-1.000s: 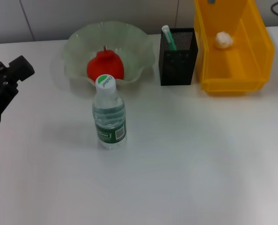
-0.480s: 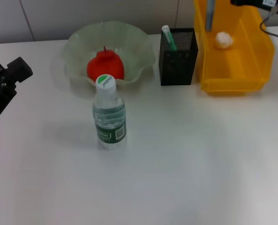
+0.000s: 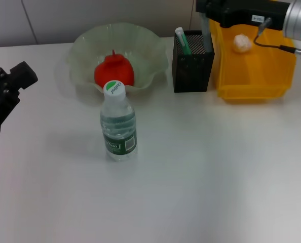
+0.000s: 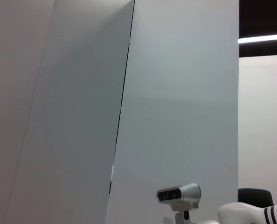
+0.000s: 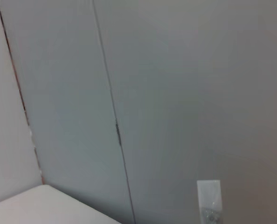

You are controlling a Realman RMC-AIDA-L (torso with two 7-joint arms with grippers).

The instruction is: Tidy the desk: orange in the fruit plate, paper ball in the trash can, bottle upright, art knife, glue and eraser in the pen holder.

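Note:
My right gripper [image 3: 207,15] hangs over the black mesh pen holder [image 3: 192,71] at the back. It is shut on a slim grey art knife [image 3: 207,35], held upright with its lower end inside the holder. A green-and-white glue stick [image 3: 182,40] stands in the holder. The orange [image 3: 114,71] lies in the pale-green fruit plate [image 3: 155,50]. The bottle [image 3: 118,126] stands upright in front of the plate. The paper ball [image 3: 242,43] lies in the yellow trash can [image 3: 252,76]. The eraser is out of view. My left gripper [image 3: 13,81] is parked at the table's left edge.
The pen holder stands between the fruit plate and the trash can, close to both. A black cable [image 3: 277,45] runs from the right arm over the trash can. Both wrist views show mostly walls.
My right arm has come down over the pen holder, carrying the grey art knife with it. The left arm has stayed put.

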